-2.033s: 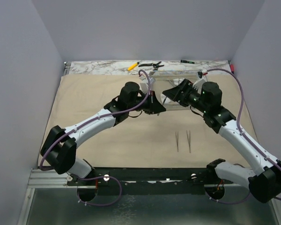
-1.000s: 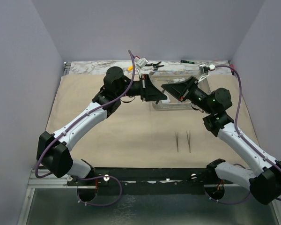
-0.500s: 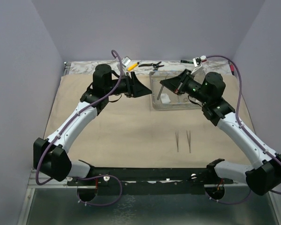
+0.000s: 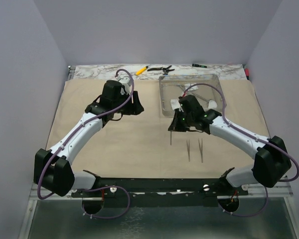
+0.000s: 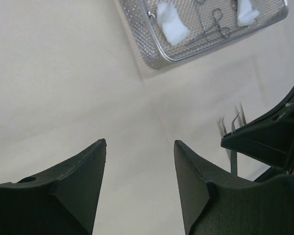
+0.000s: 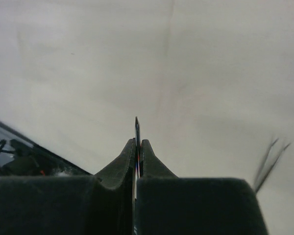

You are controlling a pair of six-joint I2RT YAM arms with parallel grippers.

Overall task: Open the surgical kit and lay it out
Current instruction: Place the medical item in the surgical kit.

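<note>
The tray (image 5: 143, 30) is cropped at the top edge.

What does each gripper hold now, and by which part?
The right gripper is shut on thin tweezers, pinched by the shaft, the pointed end sticking out beyond the jaws. The left gripper is open and holds nothing.

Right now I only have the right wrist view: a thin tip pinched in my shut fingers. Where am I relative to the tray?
Observer: The right gripper hangs over the cloth wrap, on the near side of the tray, its tweezers pointing down.
Operator: What's inside it?
Observer: It holds white gauze and ring-handled clamps.
Operator: And my other arm?
Observer: The left gripper is open, over bare cloth left of the tray.
</note>
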